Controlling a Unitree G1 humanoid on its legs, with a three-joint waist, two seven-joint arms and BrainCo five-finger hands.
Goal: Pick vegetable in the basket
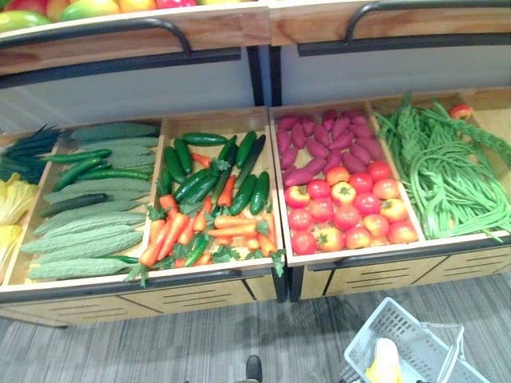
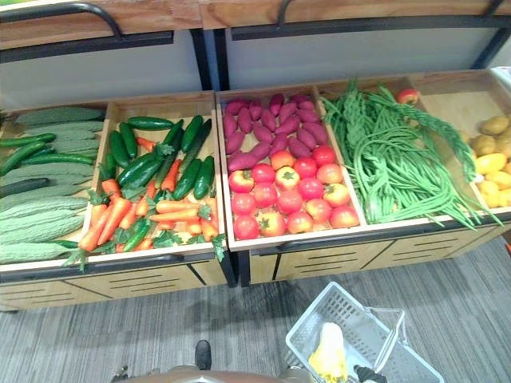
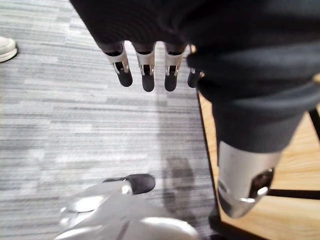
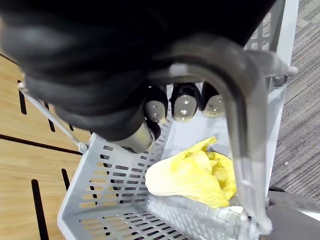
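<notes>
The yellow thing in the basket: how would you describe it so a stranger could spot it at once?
In front of the long wooden vegetable stand, down near the carpet, a pale grey slotted basket hangs from the robot's right hand. Inside lies a pale yellow leafy vegetable, the basket's only content; all other produce sits in the stand's bins.

In front of the wooden display stand (image 1: 200, 297), grey striped carpet floor (image 1: 160, 345). Behind the stand's compartments, a pale grey back panel (image 1: 128, 92), split by a black post (image 1: 255, 76). Above the stand, a wooden upper shelf (image 1: 231, 28) with a black rail (image 1: 96, 25).
</notes>
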